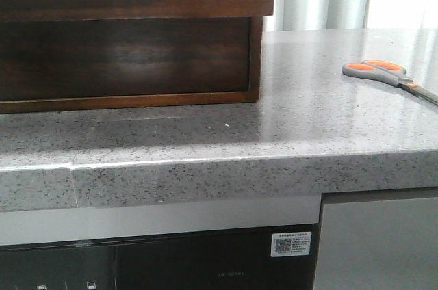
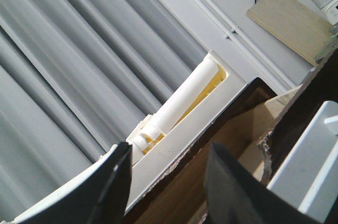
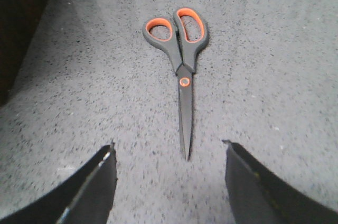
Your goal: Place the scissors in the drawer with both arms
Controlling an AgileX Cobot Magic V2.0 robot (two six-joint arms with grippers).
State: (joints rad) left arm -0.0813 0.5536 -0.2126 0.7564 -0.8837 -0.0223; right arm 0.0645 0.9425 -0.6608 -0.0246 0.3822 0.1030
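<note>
Scissors [image 3: 184, 71] lie flat, blade tips between the right gripper's [image 3: 169, 182] spread, empty jaws; thin blades may slip.

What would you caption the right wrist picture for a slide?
Open right gripper poised above closed scissors lying flat on the speckled grey countertop.

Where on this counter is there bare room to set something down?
The widest bare stretch of the counter runs along its front edge, between the wooden cabinet and the scissors. The only taken spots are the far right, where the scissors lie, and the back left, where the cabinet stands.
</note>
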